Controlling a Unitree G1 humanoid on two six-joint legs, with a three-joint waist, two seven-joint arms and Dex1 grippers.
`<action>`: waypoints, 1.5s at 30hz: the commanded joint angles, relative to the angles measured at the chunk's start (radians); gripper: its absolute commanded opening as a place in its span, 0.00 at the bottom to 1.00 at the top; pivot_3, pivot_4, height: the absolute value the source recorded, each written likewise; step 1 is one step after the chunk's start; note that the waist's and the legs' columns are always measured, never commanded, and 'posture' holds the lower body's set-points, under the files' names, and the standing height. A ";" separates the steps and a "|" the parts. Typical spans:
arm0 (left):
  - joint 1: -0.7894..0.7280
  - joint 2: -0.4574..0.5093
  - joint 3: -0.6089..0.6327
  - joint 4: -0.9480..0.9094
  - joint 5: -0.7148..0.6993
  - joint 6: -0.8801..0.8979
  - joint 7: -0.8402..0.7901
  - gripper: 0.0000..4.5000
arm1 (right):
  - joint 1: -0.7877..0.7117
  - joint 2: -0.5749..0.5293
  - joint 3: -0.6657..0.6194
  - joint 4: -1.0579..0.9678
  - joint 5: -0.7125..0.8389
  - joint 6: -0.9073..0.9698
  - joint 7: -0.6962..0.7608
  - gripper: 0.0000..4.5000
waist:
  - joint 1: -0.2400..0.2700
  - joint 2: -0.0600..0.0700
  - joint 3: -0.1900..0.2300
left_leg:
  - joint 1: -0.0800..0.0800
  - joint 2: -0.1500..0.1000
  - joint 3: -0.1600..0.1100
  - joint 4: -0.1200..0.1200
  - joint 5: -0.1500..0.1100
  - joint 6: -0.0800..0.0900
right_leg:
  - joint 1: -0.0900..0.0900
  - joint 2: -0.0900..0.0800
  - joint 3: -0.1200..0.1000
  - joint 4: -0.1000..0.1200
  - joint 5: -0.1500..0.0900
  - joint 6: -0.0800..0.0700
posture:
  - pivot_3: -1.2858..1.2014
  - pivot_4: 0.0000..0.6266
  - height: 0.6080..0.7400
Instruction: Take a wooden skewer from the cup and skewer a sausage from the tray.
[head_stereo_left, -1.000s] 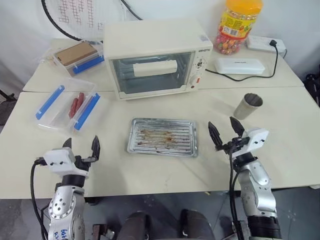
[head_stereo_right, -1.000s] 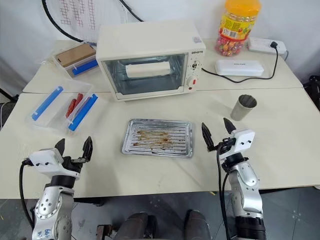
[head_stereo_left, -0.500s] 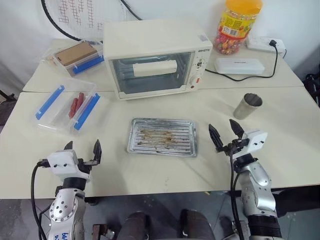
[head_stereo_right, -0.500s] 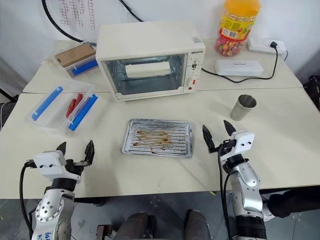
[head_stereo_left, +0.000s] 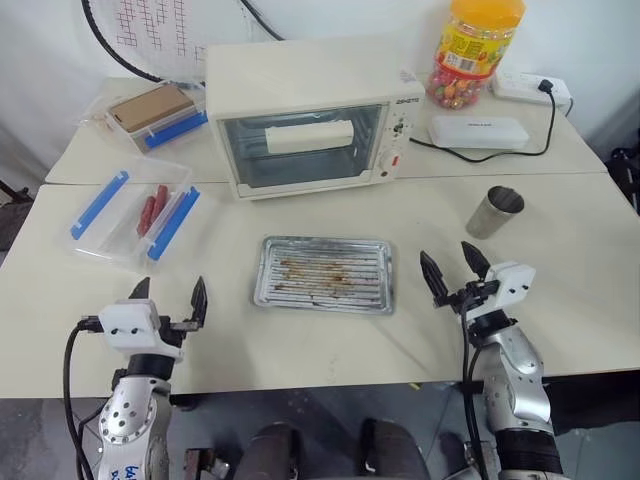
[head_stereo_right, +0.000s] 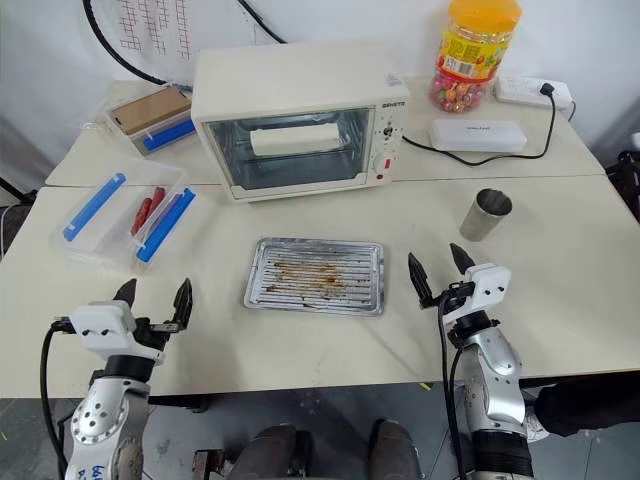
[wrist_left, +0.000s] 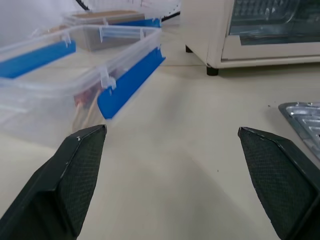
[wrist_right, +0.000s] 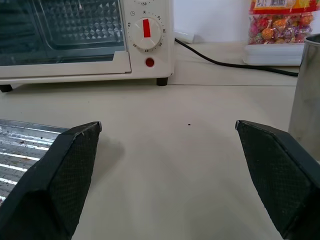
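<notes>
Right gripper (head_stereo_left: 452, 270): fingers wide apart, empty, low over table (head_stereo_left: 560, 290). Left gripper (head_stereo_left: 168, 298): likewise spread, empty. Cup (head_stereo_left: 495, 212) upright, beyond and right of right gripper, apart. Tray (head_stereo_left: 324, 274) between grippers, no sausage visible inside. Risk: tipping the light cup on a careless approach.

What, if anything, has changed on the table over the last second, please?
Very little. The left gripper has drifted slightly toward the tray, and the right gripper has eased back a touch; both remain open and empty. The tray, the cup, the clear box and the oven stayed put.
</notes>
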 joint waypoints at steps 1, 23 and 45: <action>-0.018 0.009 0.013 0.026 -0.020 -0.055 -0.029 0.99 | 0.004 -0.001 0.000 -0.028 -0.003 -0.028 0.008 1.00 | 0.000 0.000 0.000 | 0.000 0.000 0.000 0.000 0.000 0.000 | 0.000 0.000 0.000 0.000 0.000 0.000 | 0.52 0.24 1.00; -0.056 0.048 0.016 0.102 0.021 -0.072 -0.034 0.99 | 0.070 0.014 0.020 -0.101 -0.021 -0.025 -0.030 1.00 | 0.000 0.000 0.000 | 0.000 0.000 0.000 0.000 0.000 0.000 | 0.000 0.000 0.000 0.000 0.000 0.000 | 0.52 0.24 1.00; -0.026 -0.042 0.029 0.090 -0.072 -0.066 0.005 0.99 | 0.034 -0.001 0.024 -0.152 -0.051 -0.008 -0.077 1.00 | 0.000 0.000 0.000 | 0.000 0.000 0.000 0.000 0.000 0.000 | 0.000 0.000 0.000 0.000 0.000 0.000 | 0.52 0.24 1.00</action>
